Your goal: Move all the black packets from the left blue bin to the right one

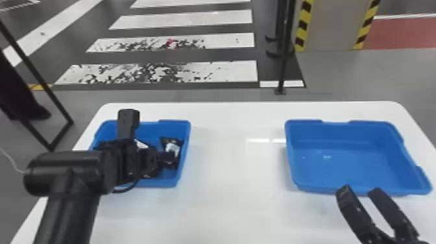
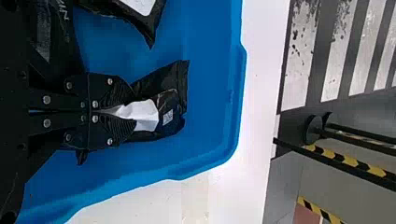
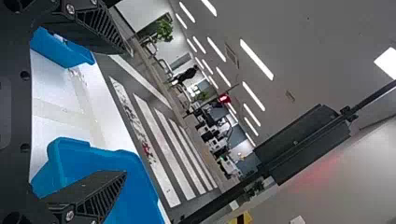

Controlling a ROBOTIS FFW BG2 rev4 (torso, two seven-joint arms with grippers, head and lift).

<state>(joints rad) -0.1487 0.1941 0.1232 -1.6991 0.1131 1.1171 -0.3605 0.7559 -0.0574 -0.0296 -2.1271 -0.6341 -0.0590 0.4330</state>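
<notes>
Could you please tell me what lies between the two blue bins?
In the head view, bare white tabletop lies between the left bin and the right bin.

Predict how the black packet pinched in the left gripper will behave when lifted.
The black packet will probably sag or bend, since its white label creases where the left gripper pinches it. It seems unlikely to roll, given its flat end.

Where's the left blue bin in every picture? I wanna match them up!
Head view: the left blue bin is on the left side of the white table, partly behind the left arm.
Left wrist view: left blue bin, around the black packet that the left gripper grips.
Right wrist view: left blue bin, the farther one, partly behind a finger.
Shared landmark: white floor stripes.
</notes>
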